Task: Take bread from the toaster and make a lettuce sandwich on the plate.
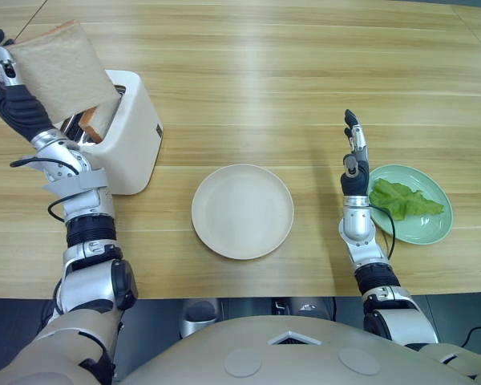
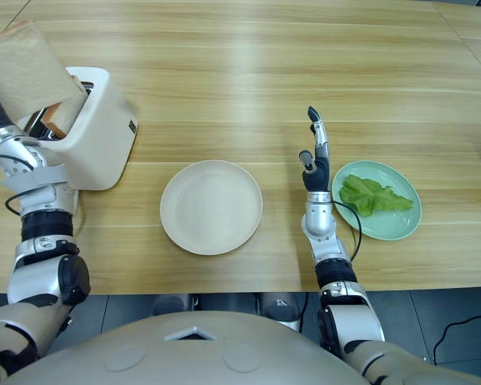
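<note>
- At the far left of the table, the left hand is clasped round a slice of bread and holds it above the toaster. The slice is tilted and its lower corner is just over the slot, which suggests it has been lifted clear so that it can be carried across.
- In the toaster's slot sits a second slice, with only its browned top edge showing. It is probably left there because a sandwich needs a top piece after the filling.
- In the middle of the table, nearer the robot, lies the cream plate, bare and well apart from the toaster. It sits between the two arms, so either hand should be able to reach it, and that makes it the likely place for the raised slice.
- To the right, the lettuce lies flat on a green plate, kept separate until the bread is down.
- Just beside the green plate's left edge, the right hand stands upright with its fingers straight, holding nothing. It seems to be parked close to the leaf for the next pick.
- As I judge it, the task is at an early stage: nothing is on the cream plate yet.
</note>
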### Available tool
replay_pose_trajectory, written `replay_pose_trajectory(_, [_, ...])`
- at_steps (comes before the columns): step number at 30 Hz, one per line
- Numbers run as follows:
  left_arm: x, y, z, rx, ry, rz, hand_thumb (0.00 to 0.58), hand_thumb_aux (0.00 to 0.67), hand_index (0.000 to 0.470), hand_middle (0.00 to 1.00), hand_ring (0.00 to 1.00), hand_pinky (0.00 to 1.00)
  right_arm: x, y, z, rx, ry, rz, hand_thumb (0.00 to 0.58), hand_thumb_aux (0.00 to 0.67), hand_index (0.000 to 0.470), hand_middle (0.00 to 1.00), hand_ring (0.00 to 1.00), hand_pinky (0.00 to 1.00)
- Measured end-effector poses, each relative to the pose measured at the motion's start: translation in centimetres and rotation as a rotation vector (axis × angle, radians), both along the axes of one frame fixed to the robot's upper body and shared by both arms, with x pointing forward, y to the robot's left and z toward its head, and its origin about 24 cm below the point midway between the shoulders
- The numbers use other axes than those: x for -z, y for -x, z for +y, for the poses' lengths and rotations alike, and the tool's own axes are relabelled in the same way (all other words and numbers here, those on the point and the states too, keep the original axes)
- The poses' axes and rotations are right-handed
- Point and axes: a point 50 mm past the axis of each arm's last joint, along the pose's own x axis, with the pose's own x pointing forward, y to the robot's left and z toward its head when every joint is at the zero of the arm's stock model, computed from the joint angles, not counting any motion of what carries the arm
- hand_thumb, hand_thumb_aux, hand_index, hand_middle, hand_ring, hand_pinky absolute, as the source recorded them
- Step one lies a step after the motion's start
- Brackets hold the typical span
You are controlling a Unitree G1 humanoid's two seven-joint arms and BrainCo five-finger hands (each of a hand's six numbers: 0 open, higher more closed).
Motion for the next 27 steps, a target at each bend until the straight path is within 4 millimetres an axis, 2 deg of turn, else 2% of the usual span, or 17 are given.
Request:
replay_pose_trajectory(5, [0.3, 0.3, 0.0, 0.086, 0.088, -0.008, 0.580, 0.670, 0.460, 0.30, 0.30, 0.30, 0.0, 0.0, 0.0, -0.001, 0.000, -0.002, 0.000, 0.000, 0.000, 0.00, 0.00, 0.00])
replay_pose_trajectory(6, [0.3, 0.4, -0.2, 0.119, 0.104, -0.015, 0.580, 0.670, 0.460, 0.36, 0.36, 0.36, 0.0, 0.0, 0.0, -0.001, 0.000, -0.002, 0.000, 0.000, 0.000, 0.00, 0.00, 0.00])
replay_pose_trajectory(7, [0.4, 0.7, -0.8, 0.167, 0.115, -0.023, 0.580, 0.670, 0.460, 0.48, 0.48, 0.48, 0.0, 0.0, 0.0, -0.001, 0.000, -0.001, 0.000, 0.000, 0.000, 0.00, 0.00, 0.00])
replay_pose_trajectory(8, [0.5, 0.8, -1.4, 0.208, 0.119, -0.023, 0.580, 0.670, 0.460, 0.48, 0.48, 0.48, -0.1, -0.1, 0.0, -0.001, 0.000, -0.002, 0.000, 0.000, 0.000, 0.00, 0.00, 0.00])
replay_pose_trajectory(9, [0.5, 1.2, -2.1, 0.263, 0.113, -0.026, 0.580, 0.670, 0.460, 0.92, 0.92, 0.92, -0.1, -0.1, 0.1, -0.002, -0.001, -0.002, 0.000, 0.000, 0.000, 0.00, 0.00, 0.00])
replay_pose_trajectory(10, [0.4, 1.5, -3.2, 0.330, 0.087, -0.028, 0.580, 0.670, 0.460, 1.00, 1.00, 1.00, -0.1, -0.1, 0.0, -0.001, 0.000, -0.002, 0.000, 0.000, 0.000, 0.00, 0.00, 0.00])
replay_pose_trajectory(15, [0.9, 2.6, -8.3, 0.600, 0.027, -0.003, 0.580, 0.670, 0.460, 1.00, 1.00, 1.00, -0.1, -0.2, 0.1, -0.004, 0.000, -0.002, 0.000, 0.000, 0.000, 0.00, 0.00, 0.00])
replay_pose_trajectory(22, [-0.2, 5.2, -10.9, 0.736, -0.054, -0.056, 0.580, 0.670, 0.460, 1.00, 1.00, 1.00, 0.1, -0.5, 0.2, -0.009, 0.002, 0.012, 0.000, 0.000, 0.000, 0.00, 0.00, 0.00])
replay_pose_trajectory(24, [0.0, 5.6, -11.7, 0.777, -0.064, -0.052, 0.580, 0.670, 0.460, 1.00, 1.00, 1.00, 0.0, -0.6, 0.4, -0.014, -0.001, 0.006, 0.000, 0.000, 0.000, 0.00, 0.00, 0.00])
replay_pose_trajectory(27, [1.5, 6.6, -13.5, 0.868, -0.033, 0.004, 0.580, 0.670, 0.460, 1.00, 1.00, 1.00, -0.3, -0.9, 0.6, -0.020, -0.001, -0.003, 0.000, 0.000, 0.000, 0.00, 0.00, 0.00])
